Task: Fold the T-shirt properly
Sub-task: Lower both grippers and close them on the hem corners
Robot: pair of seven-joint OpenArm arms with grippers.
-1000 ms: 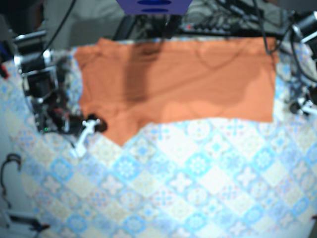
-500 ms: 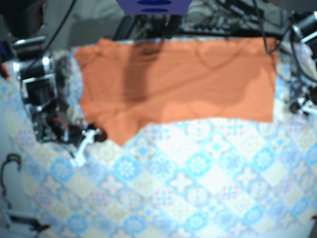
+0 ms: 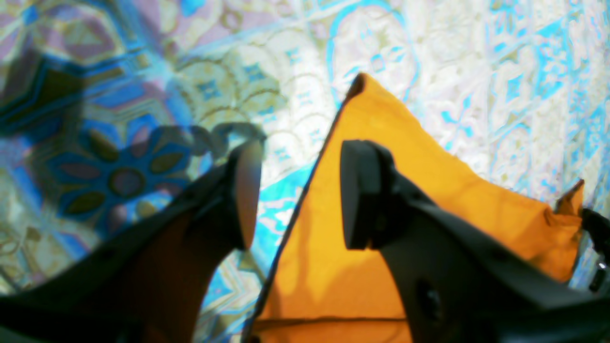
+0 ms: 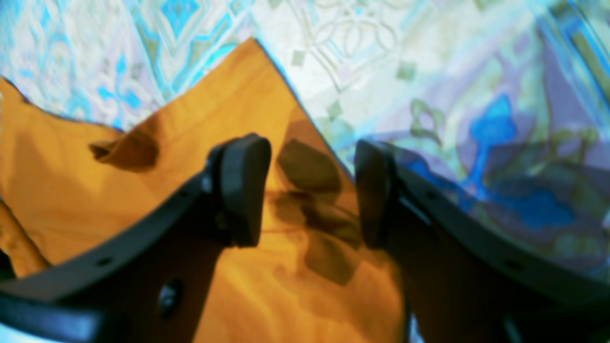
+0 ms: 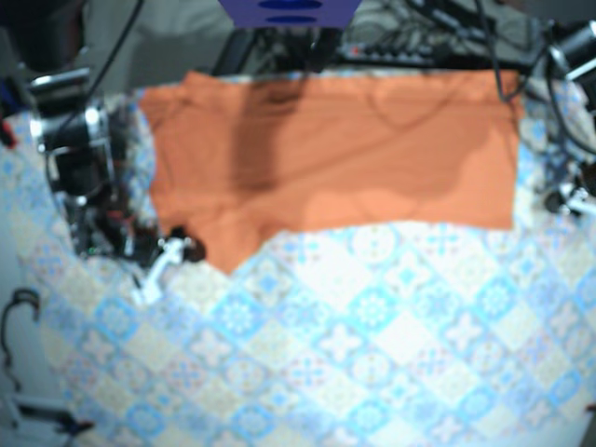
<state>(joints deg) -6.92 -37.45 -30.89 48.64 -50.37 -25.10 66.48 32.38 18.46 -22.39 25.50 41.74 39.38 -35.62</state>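
The orange T-shirt (image 5: 335, 158) lies spread flat across the far half of the table, with a pointed flap (image 5: 223, 253) hanging toward the front at its left. My right gripper (image 4: 310, 190) is open just above the shirt (image 4: 190, 143), near a corner and straddling the cloth's edge; in the base view this gripper (image 5: 179, 250) sits beside the pointed flap. My left gripper (image 3: 300, 195) is also open and holds nothing. One finger is over the patterned cloth, the other over a shirt corner (image 3: 381, 143).
A blue and cream patterned tablecloth (image 5: 372, 335) covers the table. Cables and dark equipment (image 5: 419, 42) crowd the far edge. The left arm (image 5: 570, 197) shows only at the right border, by the shirt's right side.
The right arm has shifted slightly toward the front and right, bringing its gripper closer to the shirt's pointed flap. The shirt has not moved.
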